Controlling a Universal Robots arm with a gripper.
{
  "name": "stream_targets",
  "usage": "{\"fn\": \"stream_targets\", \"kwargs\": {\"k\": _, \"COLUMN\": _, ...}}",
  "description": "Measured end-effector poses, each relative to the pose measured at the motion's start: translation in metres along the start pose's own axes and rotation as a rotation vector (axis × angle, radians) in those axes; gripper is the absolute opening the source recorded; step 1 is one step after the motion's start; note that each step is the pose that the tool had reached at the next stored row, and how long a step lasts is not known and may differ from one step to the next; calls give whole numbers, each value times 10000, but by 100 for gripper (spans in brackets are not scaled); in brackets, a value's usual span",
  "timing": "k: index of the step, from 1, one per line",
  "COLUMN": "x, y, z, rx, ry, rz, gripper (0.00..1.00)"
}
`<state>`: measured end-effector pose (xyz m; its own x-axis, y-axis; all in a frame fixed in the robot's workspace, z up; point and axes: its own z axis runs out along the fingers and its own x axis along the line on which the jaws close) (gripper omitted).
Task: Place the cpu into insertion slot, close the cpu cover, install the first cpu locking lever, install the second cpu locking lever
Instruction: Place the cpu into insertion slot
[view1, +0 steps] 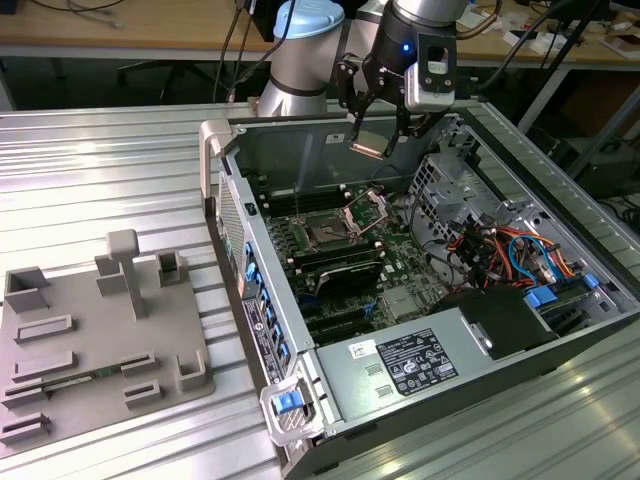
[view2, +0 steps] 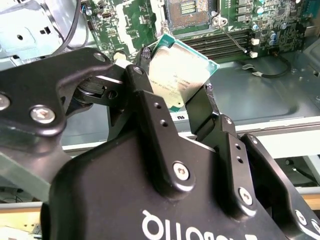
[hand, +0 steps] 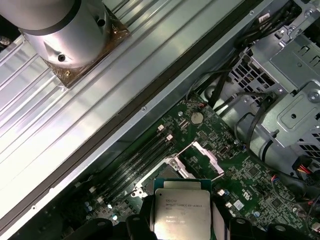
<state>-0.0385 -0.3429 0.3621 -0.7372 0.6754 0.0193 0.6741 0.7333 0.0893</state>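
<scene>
My fingers (view2: 144, 102) are closed part-way, one on each side of the chip (view2: 182, 75). They press on two opposite edges, so its silvery top shows between them in both wrist views. In the exterior view my gripper (view1: 378, 140) hangs with the chip (view1: 367, 147) in the air above the far part of an open computer case (view1: 290, 150), clear of the board below. Lower down lies the socket (view1: 325, 232), a square with a silver rim and its dark centre bare. Just beside it the cover (view1: 367, 208) stands tilted up on its hinge. In the first wrist view the chip (hand: 181, 212) is near that raised cover (hand: 202, 157) but apart from it. The case holds a green board (view1: 400, 270) with long black memory slots (view1: 335, 262) next to the socket, a metal drive cage (view1: 450, 175), a tangle of orange and blue cables (view1: 510, 250) and a grey power box (view1: 400, 365) at the near end. The case lies on a ribbed metal table (view1: 100, 170). On the exterior view's left, well apart from the case, lies a grey holder (view1: 90, 330) with several slots.
</scene>
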Motion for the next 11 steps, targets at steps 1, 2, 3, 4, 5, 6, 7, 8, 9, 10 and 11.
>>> {"fn": "stream_targets", "kwargs": {"k": 1, "x": 0, "y": 0, "z": 1, "rx": -3, "ry": -13, "rz": 147, "gripper": 55}}
{"fn": "stream_targets", "kwargs": {"k": 2, "x": 0, "y": 0, "z": 1, "rx": -6, "ry": -27, "rz": 298, "gripper": 55}}
{"fn": "stream_targets", "kwargs": {"k": 3, "x": 0, "y": 0, "z": 1, "rx": -7, "ry": -34, "rz": 376, "gripper": 55}}
{"fn": "stream_targets", "kwargs": {"k": 4, "x": 0, "y": 0, "z": 2, "rx": -10, "ry": -43, "rz": 481, "gripper": 55}}
{"fn": "stream_targets", "kwargs": {"k": 5, "x": 0, "y": 0, "z": 2, "rx": -12, "ry": -54, "rz": 592, "gripper": 55}}
{"fn": "stream_targets", "kwargs": {"k": 6, "x": 0, "y": 0, "z": 2, "rx": -13, "ry": -61, "rz": 683, "gripper": 55}}
{"fn": "stream_targets", "kwargs": {"k": 7, "x": 0, "y": 0, "z": 2, "rx": -15, "ry": -71, "rz": 795, "gripper": 55}}
{"fn": "stream_targets", "kwargs": {"k": 8, "x": 0, "y": 0, "z": 2, "rx": -17, "ry": -79, "rz": 873, "gripper": 55}}
{"fn": "stream_targets", "kwargs": {"k": 9, "x": 0, "y": 0, "z": 3, "rx": -19, "ry": -86, "rz": 965, "gripper": 55}}
{"fn": "stream_targets", "kwargs": {"k": 10, "x": 0, "y": 0, "z": 3, "rx": -20, "ry": -93, "rz": 1039, "gripper": 55}}
{"fn": "stream_targets", "kwargs": {"k": 11, "x": 0, "y": 0, "z": 3, "rx": -21, "ry": -102, "rz": 1134, "gripper": 55}}
